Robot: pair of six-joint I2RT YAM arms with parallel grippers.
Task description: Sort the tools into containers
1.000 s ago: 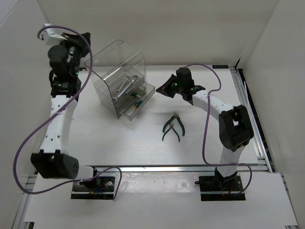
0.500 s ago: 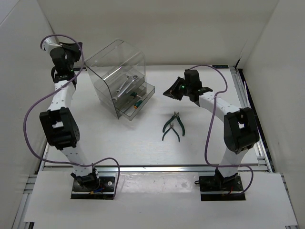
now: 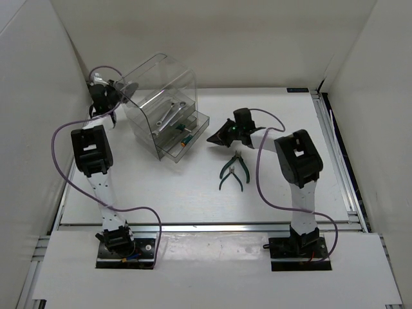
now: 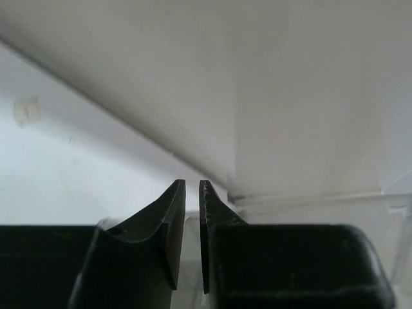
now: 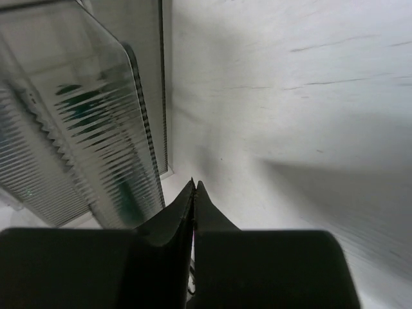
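Note:
The clear cabinet (image 3: 161, 96) stands at the back left, its drawers (image 3: 193, 129) partly pulled out. Two silver wrenches (image 3: 168, 114) lie in the top drawer. The green screwdriver (image 3: 185, 138) lies in a lower drawer. The green-handled pliers (image 3: 233, 170) lie on the table, right of the cabinet. My right gripper (image 3: 212, 140) is shut and empty, low over the table between the drawers and the pliers; its wrist view shows the shut tips (image 5: 194, 185) beside a ribbed drawer front (image 5: 84, 129). My left gripper (image 3: 106, 93) sits behind the cabinet's left side, its jaws (image 4: 192, 187) a thin slit apart, empty.
White walls enclose the table on three sides; the left gripper faces the back wall (image 4: 290, 96). An aluminium rail (image 3: 335, 148) runs along the table's right edge. Purple cables (image 3: 264, 174) loop beside both arms.
Both arms have folded down. The left gripper moved right toward the cabinet's back. The right gripper moved left and lower toward the drawers. The pliers have not moved.

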